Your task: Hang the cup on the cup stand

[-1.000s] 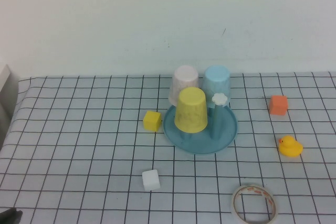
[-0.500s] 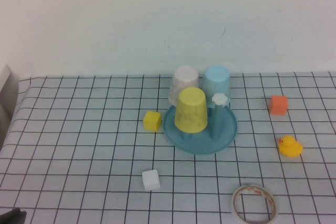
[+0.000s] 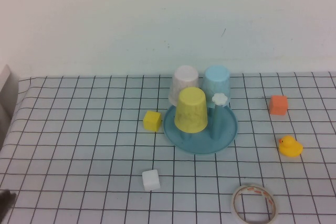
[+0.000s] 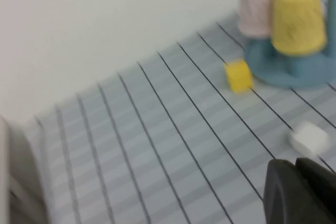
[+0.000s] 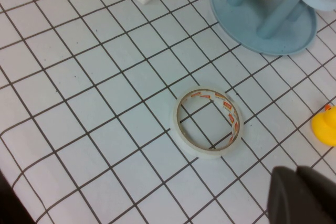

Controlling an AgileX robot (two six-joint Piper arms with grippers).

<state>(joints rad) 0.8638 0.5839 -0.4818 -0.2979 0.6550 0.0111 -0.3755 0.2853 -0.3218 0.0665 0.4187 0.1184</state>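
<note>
Both grippers are pressed together, holding nothing: the left gripper (image 4: 302,192) hangs high over the near left of the table, the right gripper (image 5: 304,195) over the near right, beside the tape roll (image 3: 254,204).

A white cloth (image 3: 79,145) with a black grid covers the table, with a plain pale wall behind.

On the stand (image 3: 200,125), the yellow cup (image 3: 190,110) sits upside down on a peg, with a pink cup (image 3: 184,84) and blue cup (image 3: 217,85) behind. One white-knobbed peg (image 3: 218,114) stands bare. Around lie a yellow cube (image 3: 152,120), white cube (image 3: 150,180), orange cube (image 3: 278,105) and duck (image 3: 289,146).

The cups hide their pegs.
</note>
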